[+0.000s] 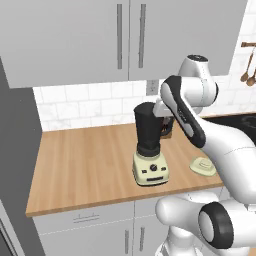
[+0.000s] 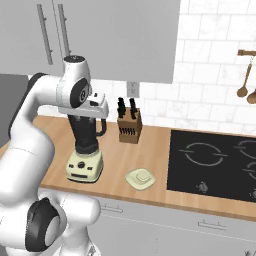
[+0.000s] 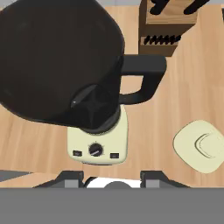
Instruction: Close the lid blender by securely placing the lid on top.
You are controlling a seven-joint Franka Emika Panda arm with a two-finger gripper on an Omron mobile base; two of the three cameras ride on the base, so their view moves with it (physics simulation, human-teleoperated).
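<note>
The lid [image 2: 140, 178] lies flat near the counter's [image 1: 80, 160] front edge, just right of the blender [image 2: 86, 150], apart from it. The jar stands open, blades visible inside. The gripper [image 3: 112, 178] hangs above it, spread wide, empty. A knife block [image 2: 129, 125] stands behind.

Cream-yellow lid [image 2: 140, 178], cream-based blender [image 2: 85, 149] with dark jar, brown wood-grain counter [image 1: 85, 160], white marbled tiles [image 2: 210, 90].
</note>
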